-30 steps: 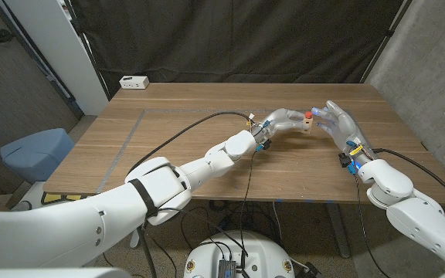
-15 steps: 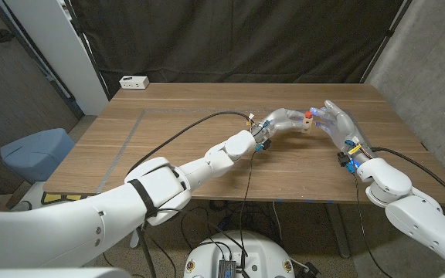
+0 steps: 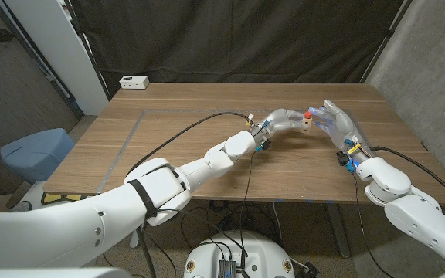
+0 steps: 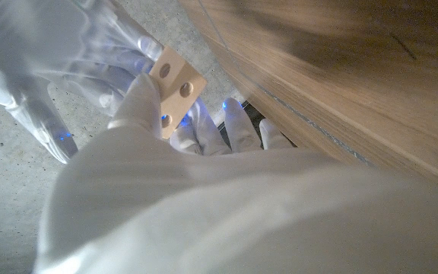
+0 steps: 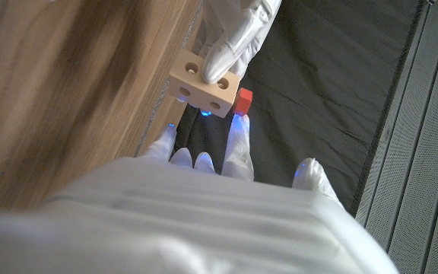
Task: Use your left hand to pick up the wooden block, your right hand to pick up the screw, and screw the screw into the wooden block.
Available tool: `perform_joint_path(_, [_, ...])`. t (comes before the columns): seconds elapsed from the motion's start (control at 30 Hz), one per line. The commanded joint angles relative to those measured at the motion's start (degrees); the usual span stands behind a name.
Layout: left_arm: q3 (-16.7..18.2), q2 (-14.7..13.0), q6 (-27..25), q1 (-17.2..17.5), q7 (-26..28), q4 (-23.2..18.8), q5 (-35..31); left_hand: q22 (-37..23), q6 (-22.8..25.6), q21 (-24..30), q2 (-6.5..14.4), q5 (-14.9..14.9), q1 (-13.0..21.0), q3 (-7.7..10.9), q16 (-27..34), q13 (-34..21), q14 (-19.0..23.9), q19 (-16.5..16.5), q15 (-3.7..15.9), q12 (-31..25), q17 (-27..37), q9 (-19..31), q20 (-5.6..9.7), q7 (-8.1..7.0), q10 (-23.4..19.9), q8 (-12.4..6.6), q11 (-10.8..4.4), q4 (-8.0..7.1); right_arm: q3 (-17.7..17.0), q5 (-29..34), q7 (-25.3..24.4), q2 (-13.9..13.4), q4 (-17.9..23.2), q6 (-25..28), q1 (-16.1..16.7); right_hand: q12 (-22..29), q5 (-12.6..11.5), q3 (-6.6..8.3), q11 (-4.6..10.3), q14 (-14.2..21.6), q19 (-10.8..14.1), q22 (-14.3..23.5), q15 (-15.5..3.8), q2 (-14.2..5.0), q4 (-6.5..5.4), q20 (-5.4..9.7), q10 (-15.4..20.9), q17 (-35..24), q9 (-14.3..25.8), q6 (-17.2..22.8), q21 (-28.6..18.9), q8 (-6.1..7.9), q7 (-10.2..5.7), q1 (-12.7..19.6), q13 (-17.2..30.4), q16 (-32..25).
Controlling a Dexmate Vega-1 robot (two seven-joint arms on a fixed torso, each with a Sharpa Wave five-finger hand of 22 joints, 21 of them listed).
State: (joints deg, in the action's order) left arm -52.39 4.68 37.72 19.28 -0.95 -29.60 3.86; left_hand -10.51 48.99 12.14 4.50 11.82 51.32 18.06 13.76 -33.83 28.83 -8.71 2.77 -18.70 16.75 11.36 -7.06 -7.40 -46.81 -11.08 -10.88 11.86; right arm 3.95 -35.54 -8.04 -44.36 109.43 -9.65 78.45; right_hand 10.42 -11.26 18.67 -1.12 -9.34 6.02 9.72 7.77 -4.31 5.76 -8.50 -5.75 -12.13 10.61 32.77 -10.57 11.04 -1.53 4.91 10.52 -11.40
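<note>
Above the table's right part my left hand (image 3: 284, 117) holds the pale wooden block (image 3: 305, 125) off the surface. In the left wrist view its fingers (image 4: 139, 103) grip the block (image 4: 176, 82), whose round holes show. The red-headed screw (image 3: 308, 115) sticks out of one end of the block (image 5: 202, 85). My right hand (image 3: 334, 120) is close against that end. In the right wrist view its fingertips (image 5: 238, 131) reach up to the screw (image 5: 242, 100) while the thumb (image 5: 309, 169) stands off to the side. The screw is not pinched.
A white power strip (image 3: 134, 81) lies at the table's far left corner. A black cable (image 3: 184, 133) runs along my left arm over the wooden table (image 3: 168, 116). A blue-grey chair (image 3: 33, 150) stands beside the table's left edge. Black curtains hang behind.
The right hand has shifted very slightly at the screw. The left hand and the block have stayed in place.
</note>
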Motion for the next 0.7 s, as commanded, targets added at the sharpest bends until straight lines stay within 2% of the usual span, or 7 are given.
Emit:
perform_joint_path(0.03, [0.07, 0.87, 0.23, -0.63, -0.34, 1.86, 0.48, -0.33, -0.16, 0.15, 2.87, 0.38, -2.30, 3.37, 0.25, -0.20, -0.18, -0.09, 3.93, 0.08, 0.11, 0.22, -0.30, -0.23, -0.05, -0.52, -0.22, -3.13, 0.08, -0.05, -0.26, -0.16, 0.05, -0.16, -0.03, 0.38, -0.31, 0.19, 0.38, -0.19, -0.22, 0.16, -0.13, -0.09, -0.34, -0.26, -0.12, -0.16, 0.10, 1.24, -0.21, 0.65, 0.06, -0.34, 0.14, -0.24])
perform_joint_path(0.7, [-0.20, 1.57, 0.49, -1.35, -0.40, 3.53, 0.79, -0.33, -0.19, 0.17, 2.82, 0.40, -2.31, 3.51, 0.44, -0.19, -0.22, -0.11, 4.05, 0.37, -0.03, 0.20, -0.29, -0.37, -0.06, -0.63, -0.18, -3.11, 0.38, -0.57, 0.07, -0.57, -0.08, 0.37, -0.57, 0.79, -0.40, 0.39, 1.02, 0.05, -0.12, 0.16, -0.31, -0.24, -0.28, -0.26, 0.87, -0.08, 0.11, 3.33, -0.34, 1.10, 0.46, -0.18, 0.12, -0.40])
